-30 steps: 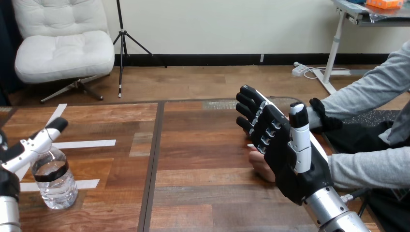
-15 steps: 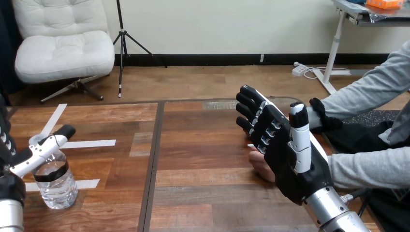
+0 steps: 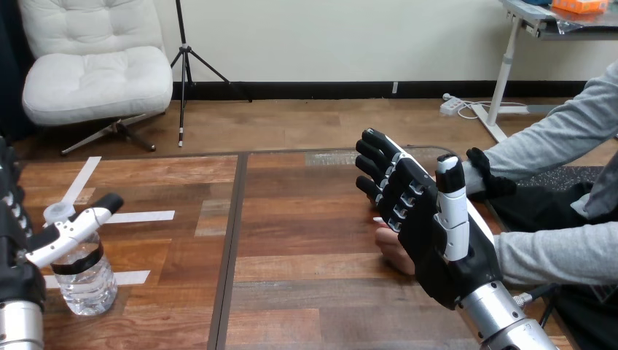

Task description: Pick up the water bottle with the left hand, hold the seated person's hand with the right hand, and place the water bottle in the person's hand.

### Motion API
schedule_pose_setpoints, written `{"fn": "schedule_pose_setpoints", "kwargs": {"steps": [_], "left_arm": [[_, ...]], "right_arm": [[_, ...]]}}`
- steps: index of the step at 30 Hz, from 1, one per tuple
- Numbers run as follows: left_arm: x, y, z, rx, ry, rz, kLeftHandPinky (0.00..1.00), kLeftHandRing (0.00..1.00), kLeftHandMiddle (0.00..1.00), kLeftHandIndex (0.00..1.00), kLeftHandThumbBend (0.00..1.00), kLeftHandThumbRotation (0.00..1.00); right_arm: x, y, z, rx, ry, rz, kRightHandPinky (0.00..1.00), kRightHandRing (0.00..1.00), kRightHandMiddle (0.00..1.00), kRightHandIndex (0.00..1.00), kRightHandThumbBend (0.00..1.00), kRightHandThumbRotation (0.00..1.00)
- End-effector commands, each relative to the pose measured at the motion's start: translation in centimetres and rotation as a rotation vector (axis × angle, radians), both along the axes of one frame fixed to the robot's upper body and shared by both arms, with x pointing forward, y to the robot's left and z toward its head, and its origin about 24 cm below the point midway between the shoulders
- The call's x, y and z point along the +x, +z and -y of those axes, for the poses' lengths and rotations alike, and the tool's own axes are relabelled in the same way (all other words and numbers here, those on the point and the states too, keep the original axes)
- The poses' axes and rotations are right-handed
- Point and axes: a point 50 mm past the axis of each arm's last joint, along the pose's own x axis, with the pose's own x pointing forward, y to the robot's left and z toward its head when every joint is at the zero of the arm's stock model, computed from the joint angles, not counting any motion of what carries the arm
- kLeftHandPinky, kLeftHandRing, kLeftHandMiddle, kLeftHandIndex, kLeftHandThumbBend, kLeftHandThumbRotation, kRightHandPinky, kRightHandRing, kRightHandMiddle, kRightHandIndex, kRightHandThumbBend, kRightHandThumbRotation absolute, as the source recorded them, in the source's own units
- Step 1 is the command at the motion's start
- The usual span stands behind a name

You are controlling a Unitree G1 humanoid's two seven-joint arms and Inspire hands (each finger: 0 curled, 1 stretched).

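I see my left hand spread open at the table left edge, with its thumb stretched across the water bottle neck and not curled round it. Bottle stands upright beside white tape strips. My right hand stands on edge, fingers straight and slightly apart, blocking most of the person's hand behind it. Can't tell if they touch.

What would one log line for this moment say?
left hand: open, at water bottle | water bottle: upright on table | right hand: open, beside person's hand
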Motion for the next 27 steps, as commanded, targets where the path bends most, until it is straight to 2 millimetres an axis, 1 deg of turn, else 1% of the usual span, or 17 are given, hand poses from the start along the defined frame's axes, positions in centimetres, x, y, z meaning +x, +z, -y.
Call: {"fn": "schedule_pose_setpoints", "kwargs": {"steps": [1,15,27], "left_arm": [[1.2,1.3,0.1,0.050,-0.024,0.013,1.00,1.00,1.00,1.00,1.00,0.04],[1.3,0.6,0.2,0.066,0.000,-0.039,1.00,1.00,1.00,1.00,1.00,0.03],[1.4,0.0,0.0,0.095,0.026,-0.096,1.00,1.00,1.00,1.00,1.00,0.05]], "right_arm": [[0.6,2.0,0.0,0.019,0.002,0.084,0.99,0.98,0.96,0.93,0.88,1.00],[0.6,2.0,0.0,0.020,0.002,0.088,0.99,0.98,0.96,0.93,0.87,1.00],[0.6,2.0,0.0,0.018,0.001,0.090,0.99,0.98,0.96,0.93,0.86,1.00]]}}
